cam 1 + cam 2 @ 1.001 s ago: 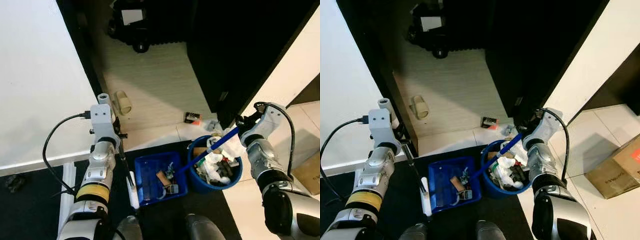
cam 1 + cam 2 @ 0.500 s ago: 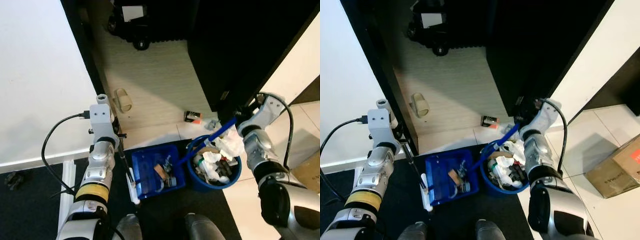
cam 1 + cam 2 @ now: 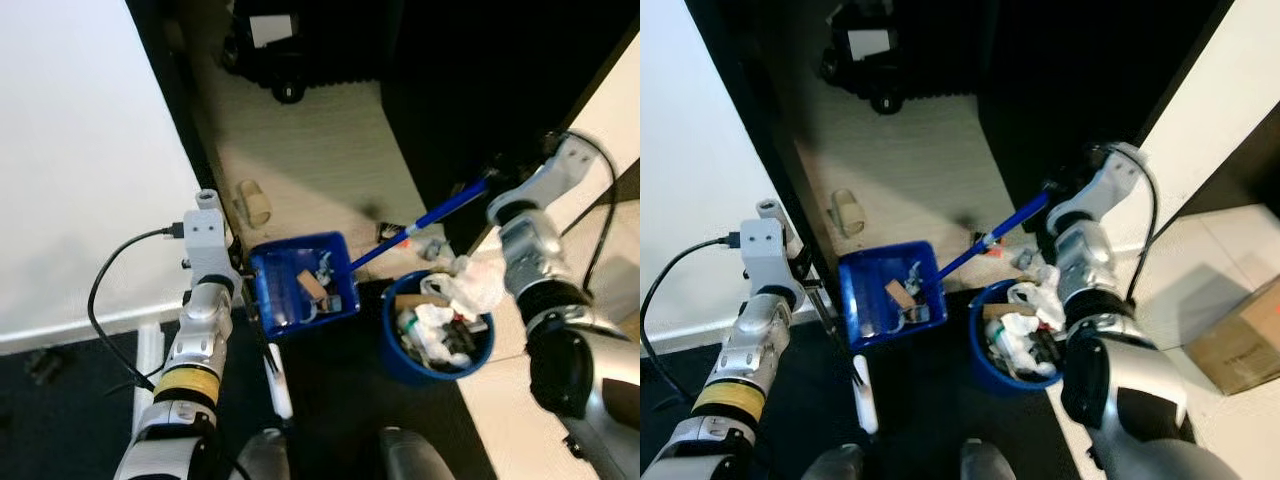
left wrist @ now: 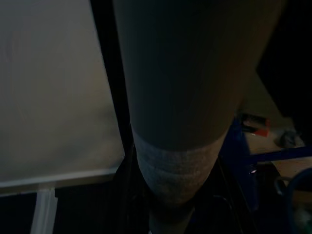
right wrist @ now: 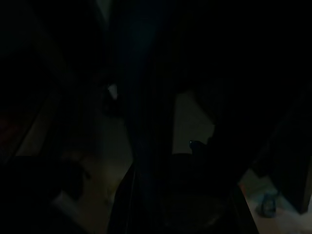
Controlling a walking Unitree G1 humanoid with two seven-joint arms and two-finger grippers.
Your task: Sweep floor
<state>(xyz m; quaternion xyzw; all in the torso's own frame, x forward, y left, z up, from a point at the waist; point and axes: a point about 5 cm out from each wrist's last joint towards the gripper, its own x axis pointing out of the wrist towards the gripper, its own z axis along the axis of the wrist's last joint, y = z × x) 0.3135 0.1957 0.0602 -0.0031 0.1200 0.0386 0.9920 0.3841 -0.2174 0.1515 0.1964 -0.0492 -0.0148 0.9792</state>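
Observation:
A blue dustpan (image 3: 300,285) with scraps in it hangs tilted above the floor, to the left of a blue bin (image 3: 400,365) heaped with rubbish. Its long blue handle (image 3: 1005,230) runs up and right into my right gripper (image 3: 490,185), which is shut on it near the dark doorway. The right wrist view is very dark, with the handle (image 5: 141,122) faintly visible along its middle. My left gripper (image 3: 262,345) points down by the white wall, shut on a broom handle (image 3: 277,385). That handle (image 4: 170,122) looms large in the left wrist view.
A tan slipper (image 3: 253,200) and a small red-and-black item (image 3: 990,245) lie on the pale floor past the doorway. A black wheeled object (image 3: 285,50) stands at the far end. A cardboard box (image 3: 1235,335) sits on the tiles at right. White wall (image 3: 80,150) on the left.
My right gripper has risen, lifting the dustpan off the dark floor and swinging it up and left, tilted, away from the bin. The left arm has stayed nearly still.

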